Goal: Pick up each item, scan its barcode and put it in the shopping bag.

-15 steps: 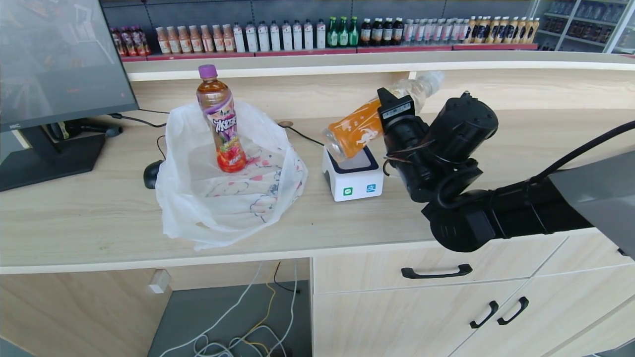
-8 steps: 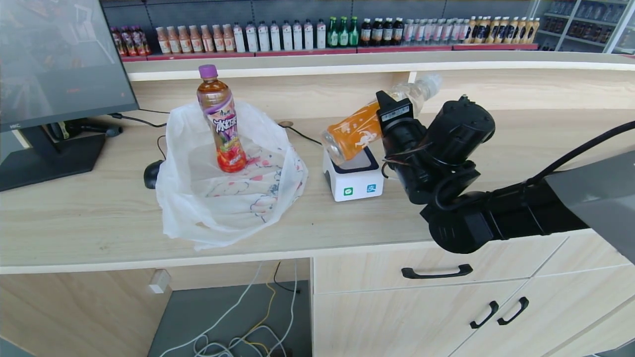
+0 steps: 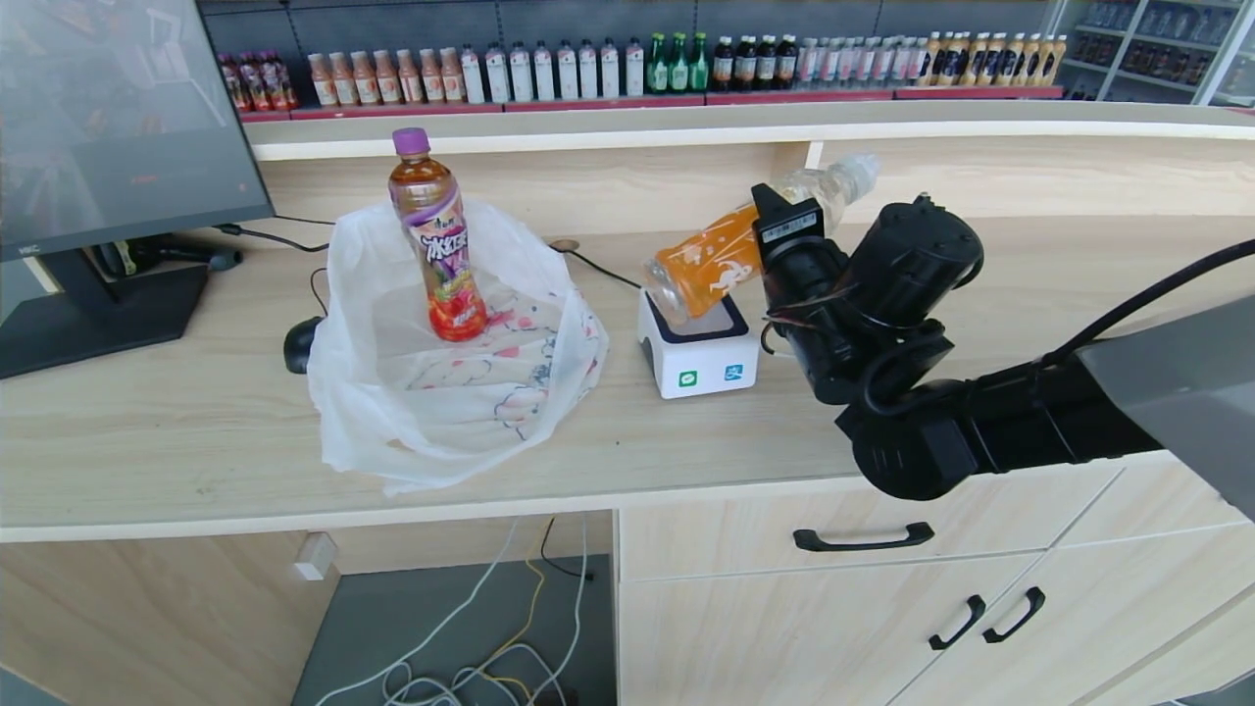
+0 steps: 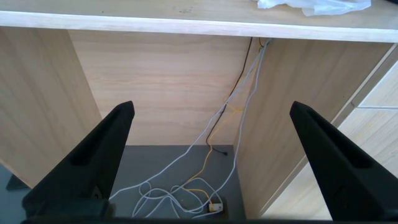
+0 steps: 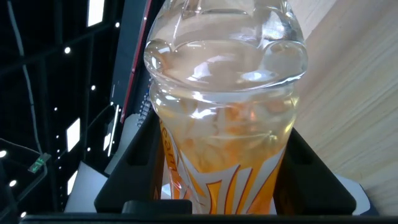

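Above scanner [image 3: 698, 361], bottle [image 3: 711, 260] aslant, base down

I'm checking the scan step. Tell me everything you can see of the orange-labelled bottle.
The orange-labelled bottle is clear plastic, with an orange wrap bearing white graphics and a see-through upper part. The right end effector grips it around the middle, tilted: base low over the white scanner, neck raised toward the back. Contact with the scanner cannot be judged.

A long wooden counter [image 3: 196, 431] runs across the middle. A dark screen [image 3: 118, 127] stands at the upper left. Rows of bottles [image 3: 637, 64] line the top. Drawers [image 3: 784, 628] sit at the lower right, wires [image 3: 469, 613] on the grey floor [image 3: 382, 618] below.
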`<state>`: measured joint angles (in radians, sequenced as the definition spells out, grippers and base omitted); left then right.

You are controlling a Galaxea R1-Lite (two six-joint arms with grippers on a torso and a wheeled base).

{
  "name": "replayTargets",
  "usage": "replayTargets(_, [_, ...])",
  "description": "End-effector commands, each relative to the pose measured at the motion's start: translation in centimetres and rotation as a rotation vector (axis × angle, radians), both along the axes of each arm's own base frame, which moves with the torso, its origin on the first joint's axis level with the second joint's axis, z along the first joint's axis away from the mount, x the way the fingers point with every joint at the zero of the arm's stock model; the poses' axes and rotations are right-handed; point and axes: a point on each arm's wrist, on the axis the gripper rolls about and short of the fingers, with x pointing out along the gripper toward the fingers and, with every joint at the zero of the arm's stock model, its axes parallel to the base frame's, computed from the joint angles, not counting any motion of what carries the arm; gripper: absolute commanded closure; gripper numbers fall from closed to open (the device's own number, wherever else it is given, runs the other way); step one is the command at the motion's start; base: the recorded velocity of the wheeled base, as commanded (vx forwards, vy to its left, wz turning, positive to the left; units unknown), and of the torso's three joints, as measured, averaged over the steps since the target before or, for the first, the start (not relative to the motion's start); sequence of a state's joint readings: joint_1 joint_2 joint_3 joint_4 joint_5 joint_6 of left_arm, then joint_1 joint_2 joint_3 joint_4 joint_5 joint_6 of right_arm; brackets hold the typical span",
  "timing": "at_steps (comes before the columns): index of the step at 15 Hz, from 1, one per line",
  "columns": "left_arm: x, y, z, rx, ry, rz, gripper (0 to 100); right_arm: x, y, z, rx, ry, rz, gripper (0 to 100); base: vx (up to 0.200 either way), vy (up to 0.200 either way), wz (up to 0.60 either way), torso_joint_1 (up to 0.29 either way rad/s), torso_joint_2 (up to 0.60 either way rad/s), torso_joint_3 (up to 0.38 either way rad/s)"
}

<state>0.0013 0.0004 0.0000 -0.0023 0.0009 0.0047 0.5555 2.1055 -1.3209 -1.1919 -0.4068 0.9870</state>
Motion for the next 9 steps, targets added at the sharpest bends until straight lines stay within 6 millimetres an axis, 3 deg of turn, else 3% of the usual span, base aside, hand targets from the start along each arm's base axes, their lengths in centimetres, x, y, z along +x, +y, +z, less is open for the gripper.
replayTargets(1, [0.00,0.00,0.01,0.000,-0.001,0.001,0,0.01,-0.23,0.04,0.000,0.001,-0.004,100,0.000,0.000,0.00,0.000,0.00,0.000])
replayTargets(9, [0.00,0.00,0.01,0.000,-0.001,0.001,0,-0.11,-0.31,0.37,0.006,-0.008,-0.004,100,0.000,0.000,0.00,0.000,0.00,0.000])
